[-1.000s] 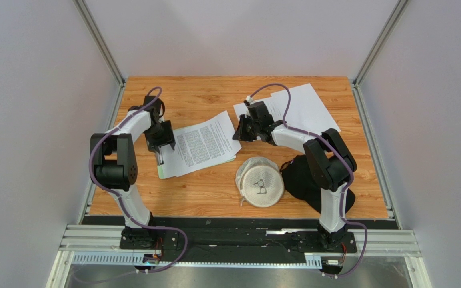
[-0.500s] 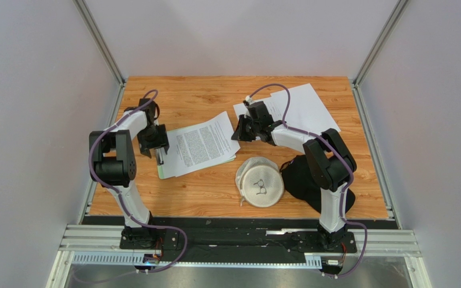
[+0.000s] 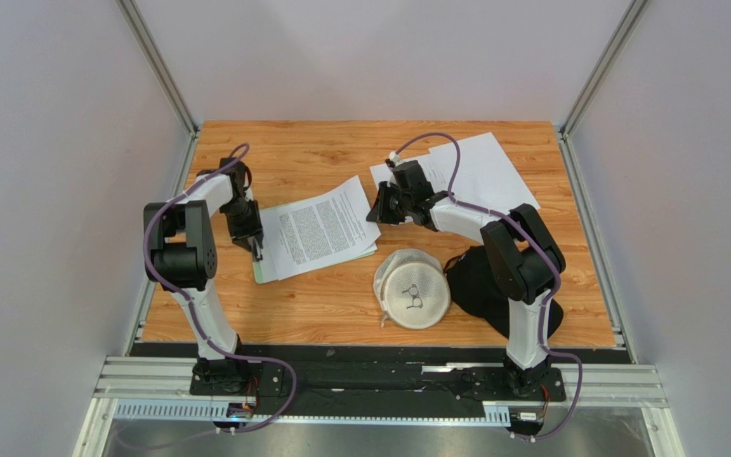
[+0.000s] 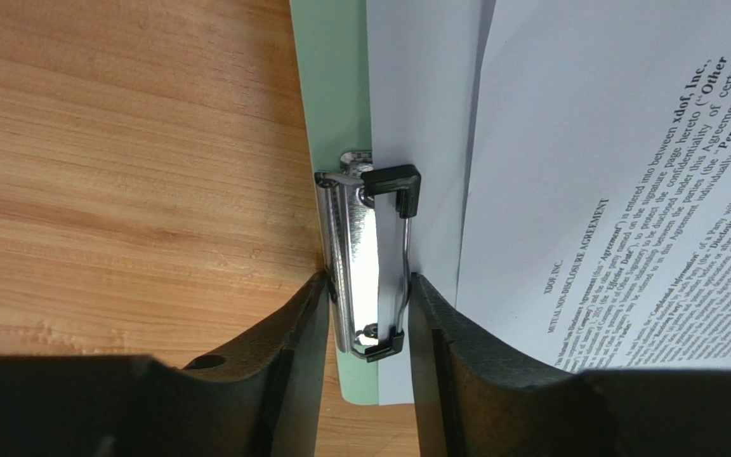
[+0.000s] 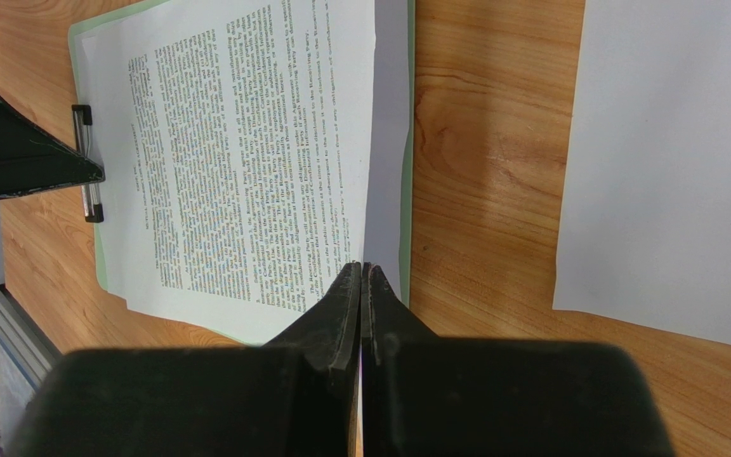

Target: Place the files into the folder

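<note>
The light-green folder (image 3: 263, 276) lies left of centre with its metal clip (image 4: 367, 257) at its left short edge. A printed sheet (image 3: 322, 228) and a plain sheet (image 4: 422, 95) lie on it. My left gripper (image 4: 369, 286) is part open around the clip, one finger against each side. My right gripper (image 5: 362, 268) is shut on the right edge of the printed sheet (image 5: 245, 152), over the folder's far end (image 5: 406, 190). More white sheets (image 3: 488, 171) lie on the table at the back right; one also shows in the right wrist view (image 5: 665, 162).
A white round cloth item (image 3: 412, 288) with a small drawing and a black cloth (image 3: 479, 281) lie near the right arm's base. Metal frame posts and walls enclose the wooden table (image 3: 322, 305).
My left wrist has turned and shifted slightly left and down, onto the folder's clip. The right arm and the printed sheet have stayed put.
</note>
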{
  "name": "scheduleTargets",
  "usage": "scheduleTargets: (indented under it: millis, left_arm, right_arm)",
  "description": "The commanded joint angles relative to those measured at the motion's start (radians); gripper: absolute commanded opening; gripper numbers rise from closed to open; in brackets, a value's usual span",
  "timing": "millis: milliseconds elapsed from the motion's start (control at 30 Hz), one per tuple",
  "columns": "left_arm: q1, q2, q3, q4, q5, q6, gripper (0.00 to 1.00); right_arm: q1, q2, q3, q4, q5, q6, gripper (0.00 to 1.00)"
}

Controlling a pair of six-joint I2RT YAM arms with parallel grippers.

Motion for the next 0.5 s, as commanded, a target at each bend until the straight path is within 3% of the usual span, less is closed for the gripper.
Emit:
scheduleTargets:
  millis: [0, 167, 267, 467]
  left_arm:
    - [0.0, 0.025, 0.026, 0.019, 0.078, -0.001, 0.4]
    - [-0.006, 0.041, 0.052, 0.008, 0.076, -0.015, 0.35]
    - [-0.017, 0.055, 0.06, -0.012, 0.008, -0.032, 0.43]
    - [-0.038, 0.071, 0.069, -0.026, -0.069, -0.052, 0.45]
  right_arm:
    - [0.004, -0.052, 0.0, 0.036, 0.009, -0.005, 0.0]
    - [0.004, -0.049, 0.009, 0.023, 0.02, -0.013, 0.0]
    - [0.004, -0.052, 0.011, 0.022, 0.023, -0.015, 0.0]
    - [0.004, -0.055, 0.003, 0.022, 0.033, -0.005, 0.0]
